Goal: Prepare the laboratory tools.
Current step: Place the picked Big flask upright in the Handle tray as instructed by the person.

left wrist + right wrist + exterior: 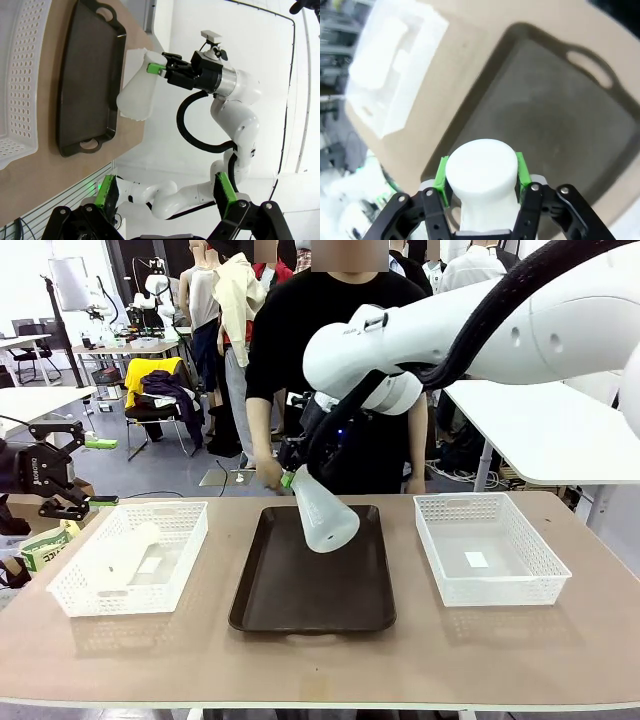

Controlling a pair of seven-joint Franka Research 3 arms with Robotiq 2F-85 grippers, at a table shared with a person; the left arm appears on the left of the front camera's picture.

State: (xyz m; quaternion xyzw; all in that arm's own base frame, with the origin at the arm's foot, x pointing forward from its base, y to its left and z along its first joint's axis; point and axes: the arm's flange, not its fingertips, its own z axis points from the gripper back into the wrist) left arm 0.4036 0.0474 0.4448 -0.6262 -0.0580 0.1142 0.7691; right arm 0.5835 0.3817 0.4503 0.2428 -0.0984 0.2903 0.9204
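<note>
Currently, the left gripper (85,472) hangs wide open off the table's edge, just beside the left basket (190,530). In it the lying flask (125,555) rests on its side (long axis slanting from near-left to far-right), nearer this arm than the other. Over the tray (300,600), the right gripper (290,477) is clamped on the neck of the held flask (322,515). It tilts, neck up and away, base down toward the robot, clear of the tray. Standing it up likely means levelling the base first.
</note>
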